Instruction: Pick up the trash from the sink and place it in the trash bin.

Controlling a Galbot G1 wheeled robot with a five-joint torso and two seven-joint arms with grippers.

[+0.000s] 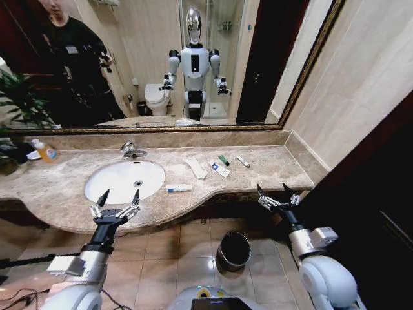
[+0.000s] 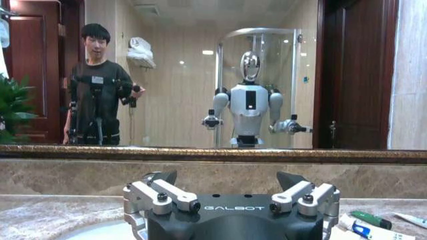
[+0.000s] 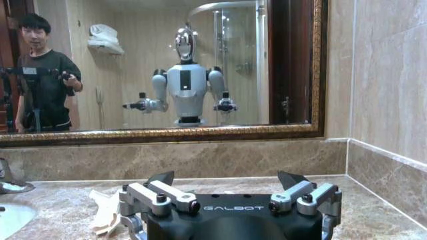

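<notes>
The task looks to be at its very start: none of the trash has been lifted, and both tools are empty. The white oval sink (image 1: 97,194) with its chrome faucet (image 1: 132,151) sits in the beige marble counter (image 1: 271,171), and its bowl appears bare of litter; the small toiletry bits lie instead on the counter to the right of it. A white tube with a blue mark (image 1: 178,188) rests just beside the sink's rim, a flat white packet (image 1: 195,167) lies farther back, a second white tube with blue printing (image 1: 220,170) is next to it, a tiny green piece (image 1: 223,159) sits just behind that, and a thin white stick (image 1: 242,161) lies apart to the right. The small round black trash bin (image 1: 233,250) with a shiny metal rim stands on the tiled floor below the counter's edge, between the two arms, and nothing can be made out inside it. The left tool (image 1: 117,201) hovers at the counter's front edge before the sink, its fingers spread wide and holding nothing. The right tool (image 1: 273,192) hangs near the counter's right front corner, likewise spread and empty. A clear bottle of orange liquid (image 1: 46,152) stands at the far left of the counter. Every piece has yet to be picked and dropped in the bin.
</notes>
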